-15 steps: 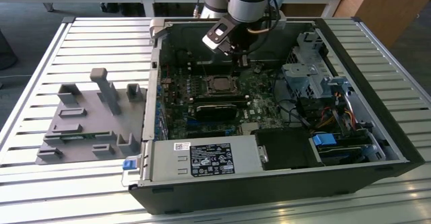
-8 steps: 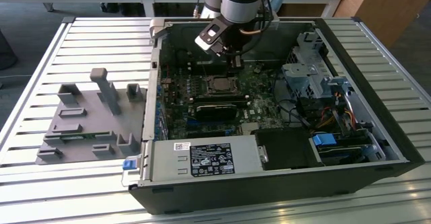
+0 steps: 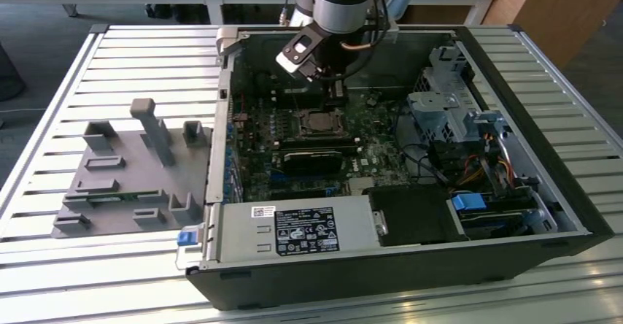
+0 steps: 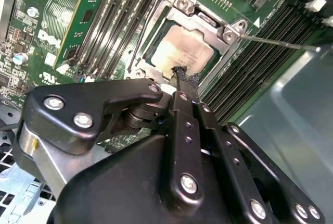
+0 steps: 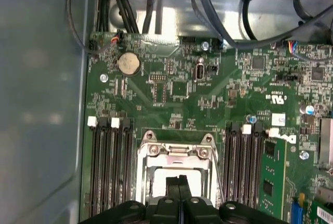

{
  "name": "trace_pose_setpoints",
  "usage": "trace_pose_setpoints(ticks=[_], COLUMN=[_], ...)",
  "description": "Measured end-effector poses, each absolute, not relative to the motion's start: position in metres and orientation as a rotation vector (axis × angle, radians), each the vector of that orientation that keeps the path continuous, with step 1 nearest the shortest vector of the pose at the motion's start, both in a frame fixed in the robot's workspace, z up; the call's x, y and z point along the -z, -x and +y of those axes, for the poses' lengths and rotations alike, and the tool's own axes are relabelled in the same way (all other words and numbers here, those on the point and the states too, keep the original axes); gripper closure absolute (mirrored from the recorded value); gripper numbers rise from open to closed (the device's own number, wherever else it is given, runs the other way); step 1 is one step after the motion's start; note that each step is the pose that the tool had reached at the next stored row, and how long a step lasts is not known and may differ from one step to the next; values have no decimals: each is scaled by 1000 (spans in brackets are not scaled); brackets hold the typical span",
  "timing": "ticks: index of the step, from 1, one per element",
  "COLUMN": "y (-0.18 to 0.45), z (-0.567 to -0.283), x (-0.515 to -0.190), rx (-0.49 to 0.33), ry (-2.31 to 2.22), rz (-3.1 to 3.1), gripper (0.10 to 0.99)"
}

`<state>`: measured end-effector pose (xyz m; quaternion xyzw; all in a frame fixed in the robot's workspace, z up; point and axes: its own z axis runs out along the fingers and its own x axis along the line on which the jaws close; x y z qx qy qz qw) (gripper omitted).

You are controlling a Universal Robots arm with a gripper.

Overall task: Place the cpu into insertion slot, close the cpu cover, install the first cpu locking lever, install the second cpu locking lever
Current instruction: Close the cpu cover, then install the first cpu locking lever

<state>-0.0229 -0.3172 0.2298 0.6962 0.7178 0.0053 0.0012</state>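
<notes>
Exterior view: arm (image 3: pixel 341 3) reaches down into an open black case (image 3: pixel 574 193) lying on a slatted table (image 3: pixel 98 280). The gripper (image 3: pixel 334 94) hangs over the green board (image 3: pixel 255 130), just above the slot (image 3: pixel 316 123), a small dark square with a thin metal rim near the board's middle. A grey fixture (image 3: pixel 127 185) sits on the table at the exterior view's left, right beside the case. Second wrist view: the cpu (image 4: pixel 182 52) lies flat in the slot, a dull silver-grey square face with a darker edge round it. The cover (image 4: pixel 153 28), a thin silver frame with a big square window, lies down around the cpu, which shows through the window. A thin lever (image 4: pixel 276 42) sticks out from the frame's corner across the RAM slots (image 4: pixel 250 62); can't tell if it is latched. The black fingers (image 4: pixel 179 109) are pressed together with nothing between them, the tips just over the cpu's edge; contact can't be told. First wrist view: gripper (image 5: pixel 178 182) shows again with its tips together, over the window of the cover (image 5: pixel 177 151). The pale cpu (image 5: pixel 156 182) face shows on both sides of the tips. A lever (image 5: pixel 220 179) runs along the frame's side. RAM slots flank the socket, a round battery (image 5: pixel 128 63) sits farther up the board, and black cables (image 5: pixel 119 5) lie past its edge.
</notes>
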Motion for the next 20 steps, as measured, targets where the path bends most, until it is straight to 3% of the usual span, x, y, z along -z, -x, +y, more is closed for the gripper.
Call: trace_pose_setpoints(ticks=[20], y=[31], z=[-317], x=[-231], rx=[-16], ry=[-2185], rz=[2253], gripper=[980])
